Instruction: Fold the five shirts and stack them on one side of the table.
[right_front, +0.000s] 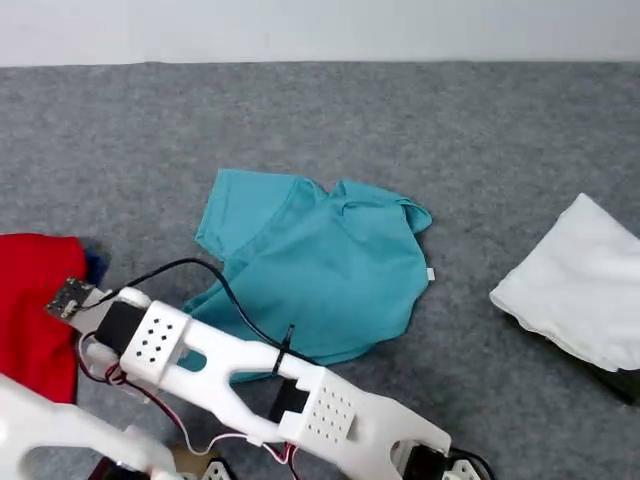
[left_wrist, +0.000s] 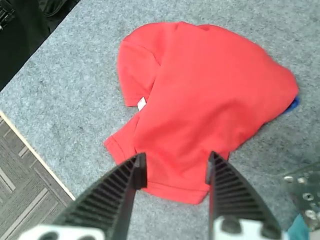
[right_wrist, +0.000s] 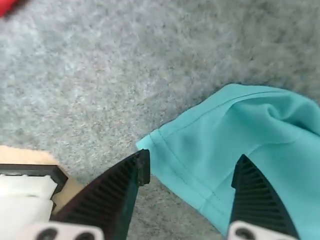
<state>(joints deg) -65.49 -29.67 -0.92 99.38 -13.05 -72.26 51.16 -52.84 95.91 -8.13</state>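
Shirts on the table (right_front: 480, 150): teal shirt (right_front: 320, 270), rumpled and loosely spread, mid-table; red shirt (right_front: 35, 310), bunched, at one edge (blue garment (right_front: 93, 265) peeking from beneath); white shirt (right_front: 585, 285), folded, at the opposite edge atop a dark garment (right_front: 620, 382).

The desk (right_front: 400, 130) has a gray, fuzzy top. A teal shirt (right_front: 330, 270) lies near the middle, spread out and a bit crumpled. A red shirt (right_front: 30, 300) lies at the edge at 8 o'clock, well apart from the teal one. A bit of blue cloth (right_front: 95, 265) peeks out from under it. At 4 o'clock a folded white shirt (right_front: 585, 280) lies on top of some black cloth (right_front: 620, 383).
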